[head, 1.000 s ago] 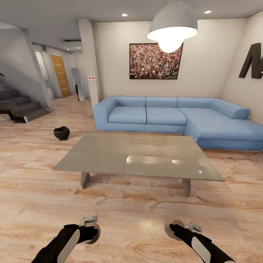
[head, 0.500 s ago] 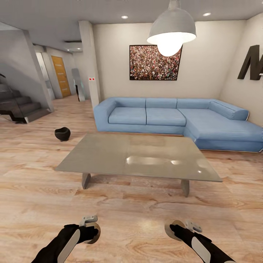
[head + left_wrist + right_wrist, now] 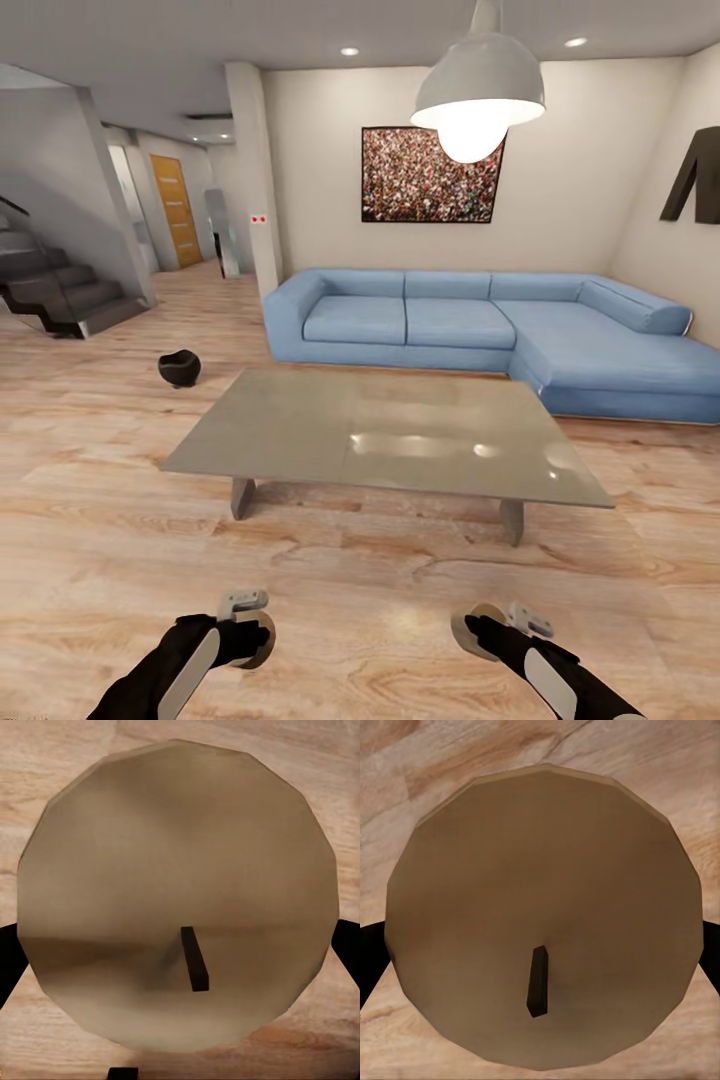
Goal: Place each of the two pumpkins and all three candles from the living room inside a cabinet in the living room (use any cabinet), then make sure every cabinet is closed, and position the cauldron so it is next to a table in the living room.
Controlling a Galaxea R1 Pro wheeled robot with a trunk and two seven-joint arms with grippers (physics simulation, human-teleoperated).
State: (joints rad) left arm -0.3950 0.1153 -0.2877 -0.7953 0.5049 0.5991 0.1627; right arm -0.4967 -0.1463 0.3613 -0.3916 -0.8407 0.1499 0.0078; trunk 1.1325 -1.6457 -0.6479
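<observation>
Both grippers grip candles: the left gripper [image 3: 250, 640] clamps one candle [image 3: 176, 896] end-on, the right gripper [image 3: 470, 632] another candle [image 3: 544, 919], each held low above the wooden floor [image 3: 360, 590]. Ahead stands the grey table [image 3: 390, 435]; the black cauldron [image 3: 179, 368] sits on the floor well left of it, before the blue sofa [image 3: 480, 330].

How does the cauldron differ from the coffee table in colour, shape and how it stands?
The cauldron is black; the coffee table has a glossy grey top. The cauldron is small, squat and round; the table is wide, flat and rectangular. The cauldron sits directly on the floor; the table stands on angled legs. Both rest on the wood floor.
</observation>
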